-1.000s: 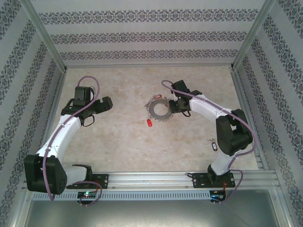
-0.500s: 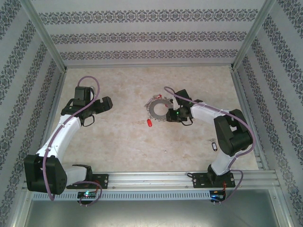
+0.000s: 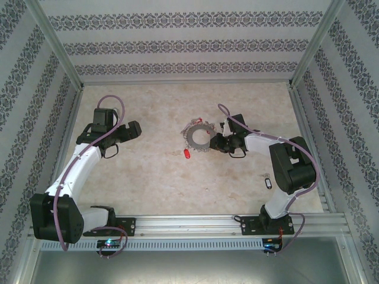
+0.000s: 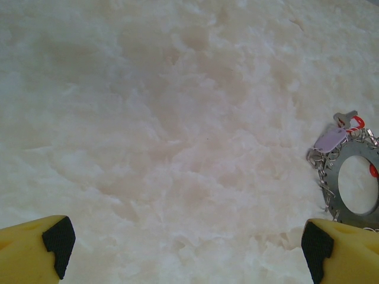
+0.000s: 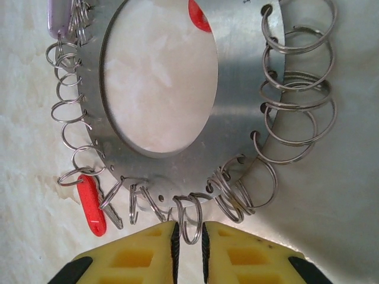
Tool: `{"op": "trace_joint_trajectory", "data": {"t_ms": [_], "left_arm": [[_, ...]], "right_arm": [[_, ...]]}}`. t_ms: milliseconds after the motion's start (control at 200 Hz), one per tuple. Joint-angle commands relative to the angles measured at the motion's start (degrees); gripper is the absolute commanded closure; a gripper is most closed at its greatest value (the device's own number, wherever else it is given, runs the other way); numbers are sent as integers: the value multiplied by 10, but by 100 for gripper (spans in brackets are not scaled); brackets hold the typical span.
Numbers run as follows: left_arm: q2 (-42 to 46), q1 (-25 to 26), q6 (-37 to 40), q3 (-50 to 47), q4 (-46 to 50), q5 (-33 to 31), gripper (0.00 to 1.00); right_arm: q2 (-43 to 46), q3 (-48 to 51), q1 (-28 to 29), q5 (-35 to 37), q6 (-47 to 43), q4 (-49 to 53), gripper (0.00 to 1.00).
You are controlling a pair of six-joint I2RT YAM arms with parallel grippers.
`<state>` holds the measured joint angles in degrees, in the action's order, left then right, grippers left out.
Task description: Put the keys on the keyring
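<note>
At the left of the table [image 3: 148, 177], the left gripper [image 4: 183, 245] was held with its jaws spread wide and nothing between them. Toward the middle, a red-tagged key [image 3: 186, 154] was seen at the edge of the keyring [image 3: 198, 137], which lay flat on the table. The right gripper [image 5: 188, 236] was narrowed onto one small wire loop on the keyring's rim. Further right, a black-tagged key [image 3: 267, 182] lay well apart.

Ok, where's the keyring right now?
In the top view the keyring lies flat near the centre, at the right gripper's fingertips, with a red-tagged key just beside its near-left edge.
</note>
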<state>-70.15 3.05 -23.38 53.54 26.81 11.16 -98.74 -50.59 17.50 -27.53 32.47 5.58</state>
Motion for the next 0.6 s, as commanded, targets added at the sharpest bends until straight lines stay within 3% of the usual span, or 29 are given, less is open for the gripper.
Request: {"op": "trace_joint_trajectory", "data": {"t_ms": [0, 390, 595], "left_arm": [[-3, 6, 3, 19, 13, 18, 1], [5, 6, -4, 14, 5, 23, 1], [13, 6, -5, 12, 9, 18, 1]], "right_arm": [[5, 13, 8, -4, 19, -17, 80], [85, 50, 51, 62, 57, -22, 80], [58, 35, 52, 63, 66, -29, 80]]}}
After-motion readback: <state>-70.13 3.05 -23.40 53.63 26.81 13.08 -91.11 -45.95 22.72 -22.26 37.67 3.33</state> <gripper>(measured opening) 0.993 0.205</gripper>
